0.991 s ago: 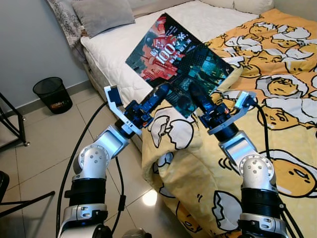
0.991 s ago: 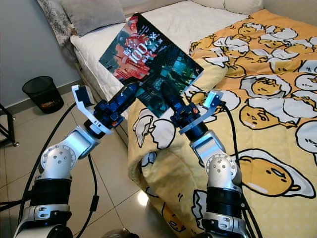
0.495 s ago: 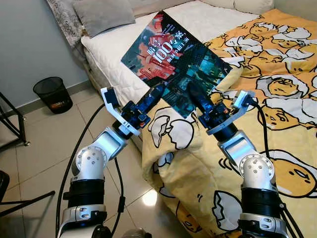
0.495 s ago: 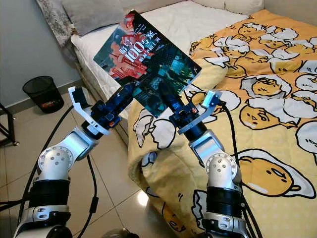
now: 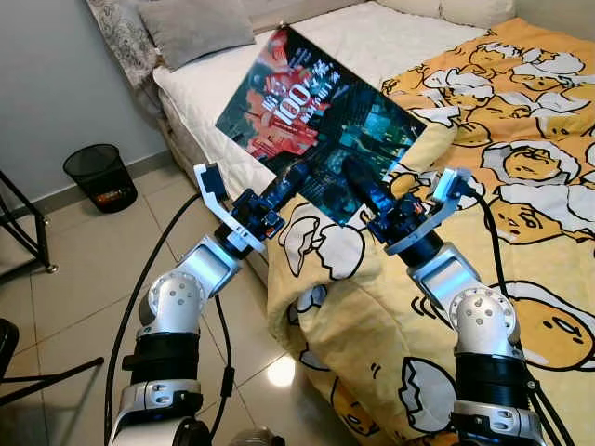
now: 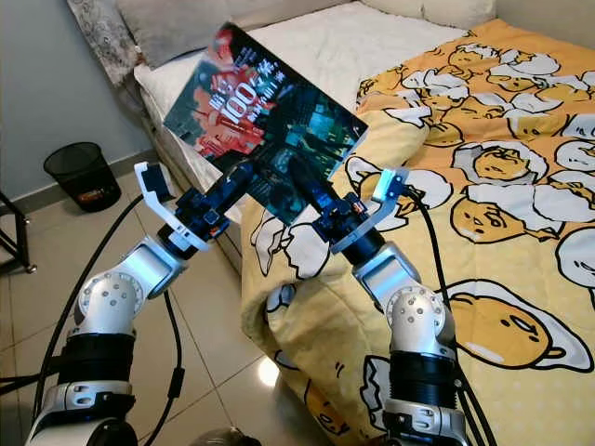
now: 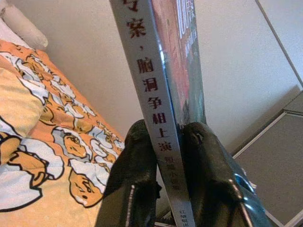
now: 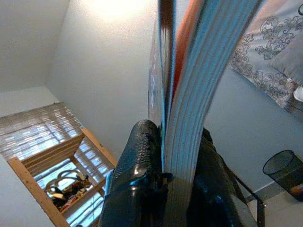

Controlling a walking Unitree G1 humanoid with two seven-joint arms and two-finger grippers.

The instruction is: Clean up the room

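While raised over the bed [image 5: 372, 37], one book [image 5: 316, 116] (dark cover), two grippers clamped, left gripper [image 5: 293, 177], right gripper [image 5: 358, 178]

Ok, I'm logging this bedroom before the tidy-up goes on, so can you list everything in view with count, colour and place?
book: one, dark cover with red and teal, held up over the bed edge
blanket: one, yellow with egg cartoons, on the bed, hanging to the floor
mattress: one, white, behind the book
pillow: one, grey, at the bed's head
wastebasket: one, black mesh, on the floor by the wall
left gripper: black, clamping the book
right gripper: black, clamping the book
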